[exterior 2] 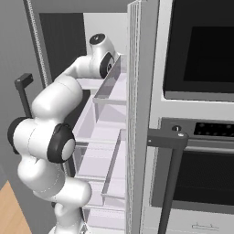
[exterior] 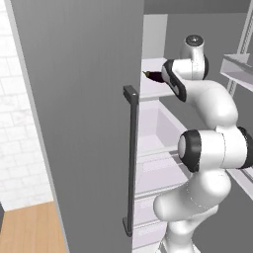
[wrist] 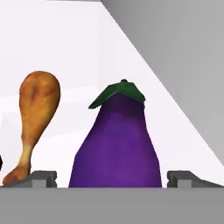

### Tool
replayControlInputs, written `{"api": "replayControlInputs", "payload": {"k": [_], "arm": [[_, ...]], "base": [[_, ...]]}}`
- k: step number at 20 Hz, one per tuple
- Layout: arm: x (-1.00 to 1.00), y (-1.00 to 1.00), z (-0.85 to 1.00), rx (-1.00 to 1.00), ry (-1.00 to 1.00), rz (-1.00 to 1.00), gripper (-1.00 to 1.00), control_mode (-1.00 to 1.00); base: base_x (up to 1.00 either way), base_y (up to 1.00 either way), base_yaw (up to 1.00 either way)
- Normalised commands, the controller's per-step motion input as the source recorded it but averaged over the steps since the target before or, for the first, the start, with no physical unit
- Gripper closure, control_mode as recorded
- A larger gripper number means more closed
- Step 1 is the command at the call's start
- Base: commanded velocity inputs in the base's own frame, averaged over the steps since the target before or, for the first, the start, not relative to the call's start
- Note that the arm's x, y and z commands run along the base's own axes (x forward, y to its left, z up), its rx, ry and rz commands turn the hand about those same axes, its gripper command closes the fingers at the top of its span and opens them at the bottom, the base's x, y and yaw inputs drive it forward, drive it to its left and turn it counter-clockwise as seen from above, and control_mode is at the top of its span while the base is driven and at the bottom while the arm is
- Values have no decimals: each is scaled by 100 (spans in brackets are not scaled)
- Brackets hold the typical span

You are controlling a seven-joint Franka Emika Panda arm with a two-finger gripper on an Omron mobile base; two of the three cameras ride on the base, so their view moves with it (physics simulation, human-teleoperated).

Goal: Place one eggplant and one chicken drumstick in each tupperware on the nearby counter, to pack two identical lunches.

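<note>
In the hand view a purple eggplant (wrist: 116,144) with a green cap lies on its side on the white fridge shelf (wrist: 65,52). It sits right between the two dark fingertips of my gripper (wrist: 113,177), which is open, with its jaws wide on either side of the eggplant. A browned chicken drumstick (wrist: 37,113) lies to the eggplant's left, just outside the left fingertip (wrist: 43,177). In the left base view the eggplant (exterior: 154,75) lies on an upper shelf just ahead of the arm's wrist. The tupperware is out of view.
The open grey fridge door (exterior: 84,123) with its dark handle (exterior: 131,158) stands left of the arm. The other door's bins (exterior 2: 109,91) are close on the right, with a black oven (exterior 2: 201,45) beyond. At lower left is a light-wood surface (exterior: 29,230); I cannot tell whether it is counter or floor.
</note>
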Motion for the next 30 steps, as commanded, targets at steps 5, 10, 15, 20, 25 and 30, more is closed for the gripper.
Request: {"api": "replayControlInputs", "payload": {"k": [5,10,15,20,25,30], "arm": [[0,0,-1,0,2,0,100,-100],[0,0,-2,0,6,0,100,-100],[-79,2,-1,0,-1,1,100,-100],[-100,47,-10,0,-10,3,100,-100],[-100,34,-7,0,-5,4,100,-100],[-100,0,0,0,2,7,100,-100]], "base": [[0,0,0],[0,0,0],[0,0,0],[0,0,0],[0,0,0],[0,0,0]]}}
